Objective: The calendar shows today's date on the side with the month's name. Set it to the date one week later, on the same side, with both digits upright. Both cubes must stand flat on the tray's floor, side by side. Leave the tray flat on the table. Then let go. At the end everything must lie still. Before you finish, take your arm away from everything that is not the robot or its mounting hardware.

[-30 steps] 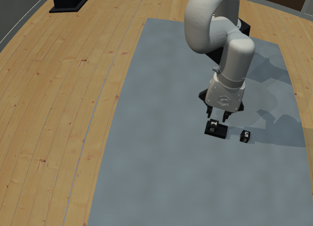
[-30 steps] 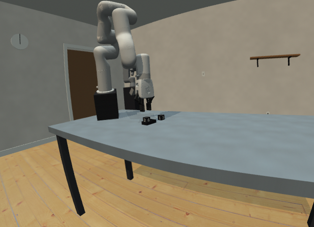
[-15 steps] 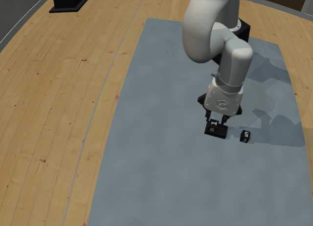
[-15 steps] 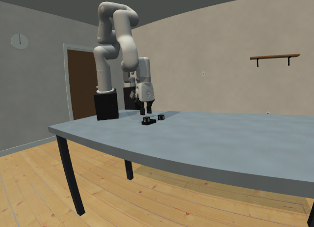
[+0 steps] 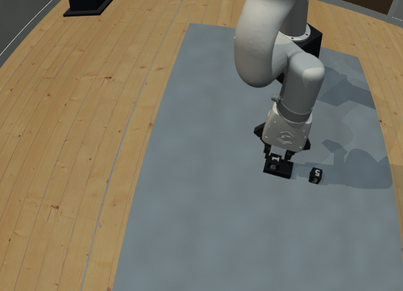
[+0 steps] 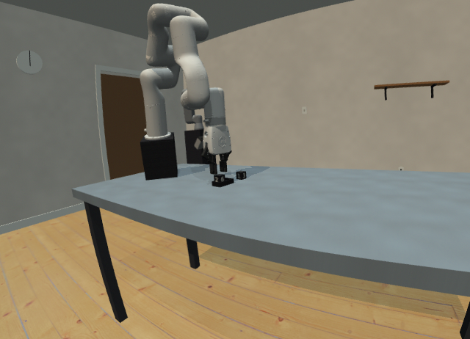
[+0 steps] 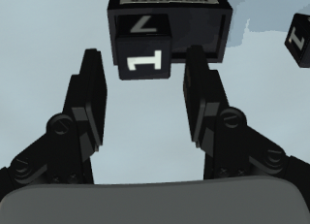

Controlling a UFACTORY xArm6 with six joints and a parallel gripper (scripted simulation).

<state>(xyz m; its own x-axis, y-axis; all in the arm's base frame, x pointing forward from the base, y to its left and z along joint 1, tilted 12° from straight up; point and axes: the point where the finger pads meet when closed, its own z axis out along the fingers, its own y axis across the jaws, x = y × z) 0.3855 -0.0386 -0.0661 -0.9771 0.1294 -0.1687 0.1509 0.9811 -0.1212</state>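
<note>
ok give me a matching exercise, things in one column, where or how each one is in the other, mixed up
1. black number cube showing 1 on top
2. black number cube showing 5 on top
3. black two-finger gripper
4. black calendar tray

a. loose on the grey table, outside the tray
b. flat on the table, one slot unfilled
c. open, above a cube, holding nothing
d. standing in the tray

Pairs: 1-d, 2-a, 3-c, 4-b

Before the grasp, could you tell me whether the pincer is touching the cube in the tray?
Apart: the wrist view shows table between the pincer and the cube.

loose cube (image 7: 298, 38) cut off at wrist view's right edge; tray (image 7: 170, 2) label reads NOVEMBER
</note>
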